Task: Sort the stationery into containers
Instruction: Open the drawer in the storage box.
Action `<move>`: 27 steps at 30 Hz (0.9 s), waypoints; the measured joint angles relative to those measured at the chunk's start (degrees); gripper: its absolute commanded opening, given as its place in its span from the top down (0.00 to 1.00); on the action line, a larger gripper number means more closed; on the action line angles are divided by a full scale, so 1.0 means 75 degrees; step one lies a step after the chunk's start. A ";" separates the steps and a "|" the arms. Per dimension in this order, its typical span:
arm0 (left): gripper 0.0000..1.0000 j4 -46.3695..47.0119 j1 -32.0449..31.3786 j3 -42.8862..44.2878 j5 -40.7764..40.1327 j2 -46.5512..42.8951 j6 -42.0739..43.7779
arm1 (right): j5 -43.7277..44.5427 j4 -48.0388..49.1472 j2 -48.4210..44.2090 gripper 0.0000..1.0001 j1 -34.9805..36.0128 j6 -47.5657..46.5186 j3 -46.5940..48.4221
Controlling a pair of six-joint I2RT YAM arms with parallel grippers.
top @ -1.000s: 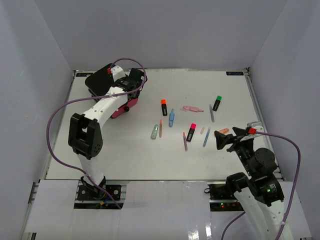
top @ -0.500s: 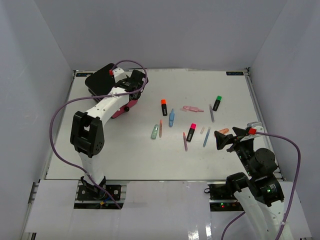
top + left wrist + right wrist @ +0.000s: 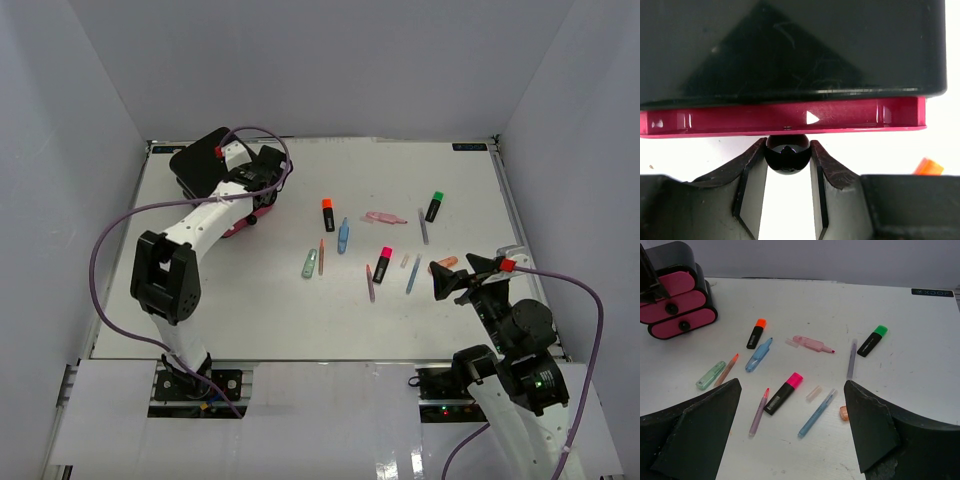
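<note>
- Left wrist view: the left tool (image 3: 787,143) pinches the black knob (image 3: 786,156) of the pink top drawer (image 3: 785,120), with a finger against each side of it. In the top view the arm hides this grip.
- Right wrist view: the right tool (image 3: 791,385) is spread wide above the tabletop (image 3: 920,390).
- The stationery (image 3: 784,392) lies scattered mid-tabletop, well apart from the box (image 3: 670,255) at the far left.
</note>
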 measured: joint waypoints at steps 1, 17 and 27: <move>0.65 -0.0032 -0.0003 -0.0041 0.0073 -0.0055 -0.0023 | 0.0000 0.0003 -0.0017 0.10 0.0003 0.0000 0.0000; 0.50 -0.0851 -0.0396 -0.0052 0.0801 -0.0274 -0.0411 | -0.0026 0.0058 -0.0271 0.10 0.0000 0.0000 -0.0073; 0.29 -0.1314 -0.0766 -0.0052 0.1128 -0.0399 -0.0723 | -0.0032 0.0058 -0.0356 0.10 0.0006 0.0000 -0.0119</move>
